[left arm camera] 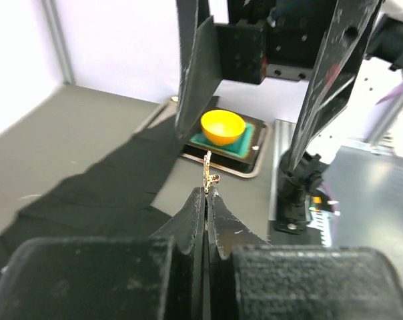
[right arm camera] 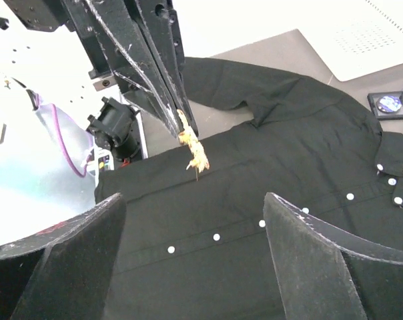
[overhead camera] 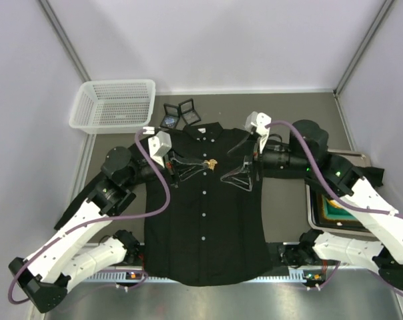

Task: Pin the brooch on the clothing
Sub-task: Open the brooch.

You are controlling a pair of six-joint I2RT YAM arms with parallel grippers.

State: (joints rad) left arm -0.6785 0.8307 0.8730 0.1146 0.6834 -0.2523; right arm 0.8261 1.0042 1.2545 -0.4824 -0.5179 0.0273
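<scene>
Black shirt (overhead camera: 181, 227) with white buttons (right arm camera: 217, 237), gold brooch (overhead camera: 213, 163), yellow bowl (left arm camera: 222, 127).

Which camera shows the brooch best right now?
Right wrist: the brooch hangs large and gold from the left gripper over the shirt. Left wrist shows it edge-on; top view only a gold speck.

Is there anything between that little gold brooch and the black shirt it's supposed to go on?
Nothing visible. The left gripper, shut on the small gold brooch, holds it over the chest of the black button-up shirt, beside the white button row. The open right gripper stands off to the side, not under the brooch.
</scene>
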